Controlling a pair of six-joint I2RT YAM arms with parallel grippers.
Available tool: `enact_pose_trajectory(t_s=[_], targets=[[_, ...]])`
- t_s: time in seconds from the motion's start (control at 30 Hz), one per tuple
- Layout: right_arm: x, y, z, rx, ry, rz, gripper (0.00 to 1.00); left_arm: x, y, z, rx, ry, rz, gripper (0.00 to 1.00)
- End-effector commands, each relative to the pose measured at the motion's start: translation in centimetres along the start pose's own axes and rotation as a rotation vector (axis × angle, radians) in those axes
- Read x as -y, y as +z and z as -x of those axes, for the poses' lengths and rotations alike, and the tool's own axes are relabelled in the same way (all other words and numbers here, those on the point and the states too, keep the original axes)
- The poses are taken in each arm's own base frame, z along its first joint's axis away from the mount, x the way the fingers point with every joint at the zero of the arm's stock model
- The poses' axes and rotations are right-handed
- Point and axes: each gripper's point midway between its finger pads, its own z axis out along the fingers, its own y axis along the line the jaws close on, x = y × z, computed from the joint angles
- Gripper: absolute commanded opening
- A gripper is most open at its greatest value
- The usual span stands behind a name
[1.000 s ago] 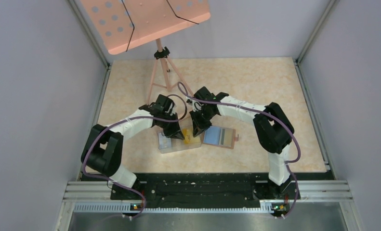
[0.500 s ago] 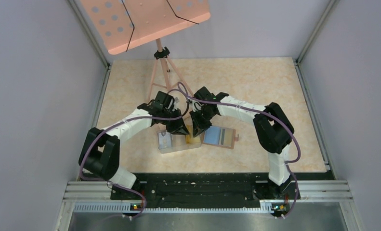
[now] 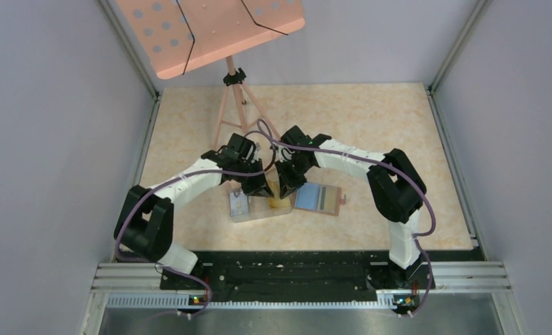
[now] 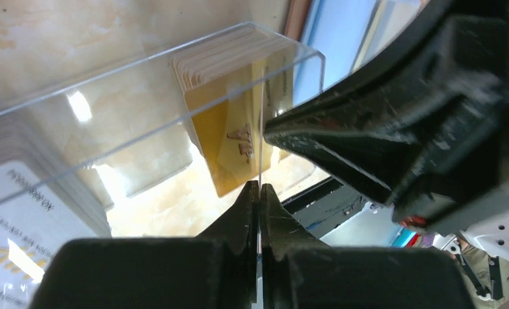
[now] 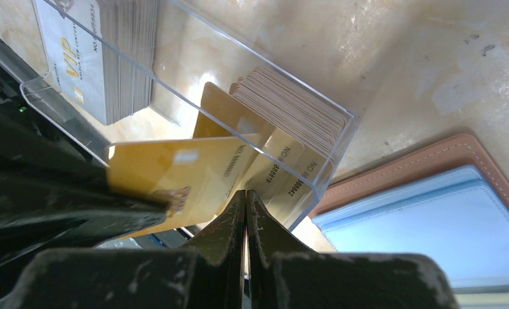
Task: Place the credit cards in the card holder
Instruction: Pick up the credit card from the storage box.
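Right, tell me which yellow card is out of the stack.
The yellow card pinched in the left gripper; the other yellow cards stand packed together inside the clear box.

The card tray [image 3: 259,213] lies on the table [image 3: 370,125]; in its left end stands one stack of credit cards [image 3: 239,204], in its right end another stack [image 3: 280,204], a lone card [image 5: 174,170] above that; the card holder [image 3: 319,198] lies just right of the tray, the stand [image 3: 231,105] behind it.

Gold credit cards [image 5: 174,180] (some pale grey), clear box [image 4: 129,122], brown-edged blue card holder [image 5: 432,219]
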Motion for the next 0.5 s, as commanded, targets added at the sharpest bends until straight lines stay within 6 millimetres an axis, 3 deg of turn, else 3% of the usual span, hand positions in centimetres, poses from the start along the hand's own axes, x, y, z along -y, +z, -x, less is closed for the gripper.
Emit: enact_pose_trajectory(t_s=[0.0, 0.13, 0.2, 0.47], targets=[[0.3, -1.6, 0.4, 0.041, -0.044, -0.058, 0.01, 3.1, -3.8, 2.5, 0.169, 0.090, -0.053, 0.00], [-1.5, -4.8, 2.4, 0.172, -0.037, 0.026, 0.09, 5.0, -6.3, 3.2, 0.253, 0.142, -0.114, 0.00], [-1.5, -6.7, 2.7, 0.228, -0.004, 0.061, 0.18, 5.8, -7.2, 3.3, 0.284, 0.163, -0.144, 0.00], [-0.6, -13.0, 1.4, 0.390, 0.112, 0.293, 0.48, 10.2, -8.2, 2.9, 0.283, 0.224, -0.398, 0.00]])
